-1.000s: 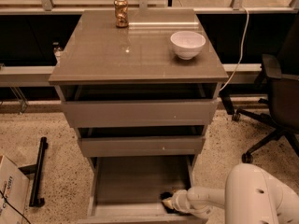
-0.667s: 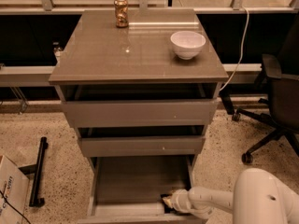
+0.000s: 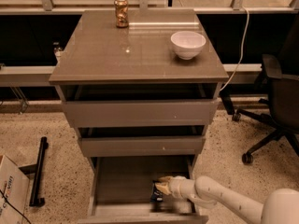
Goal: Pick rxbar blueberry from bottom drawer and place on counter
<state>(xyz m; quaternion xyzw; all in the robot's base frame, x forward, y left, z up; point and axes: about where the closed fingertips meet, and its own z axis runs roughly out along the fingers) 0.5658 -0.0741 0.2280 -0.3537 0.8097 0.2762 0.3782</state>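
The bottom drawer (image 3: 121,181) is pulled open at the foot of the cabinet. The rxbar blueberry (image 3: 157,193), dark with pale marks, hangs from my gripper, lifted off the drawer's floor. My gripper (image 3: 162,185) reaches into the drawer from the lower right on a white arm; its pale fingertips grip the bar by its top end. The glossy grey-brown counter (image 3: 112,50) tops the cabinet.
A gold can (image 3: 121,11) stands at the counter's back and a white bowl (image 3: 188,44) at its right. The two upper drawers are slightly open. A black office chair (image 3: 280,101) stands to the right. A cardboard box (image 3: 10,190) and a black bar (image 3: 37,171) lie on the floor at left.
My gripper and arm have shifted up and slightly left, lifting the bar. Everything on the counter is unmoved.
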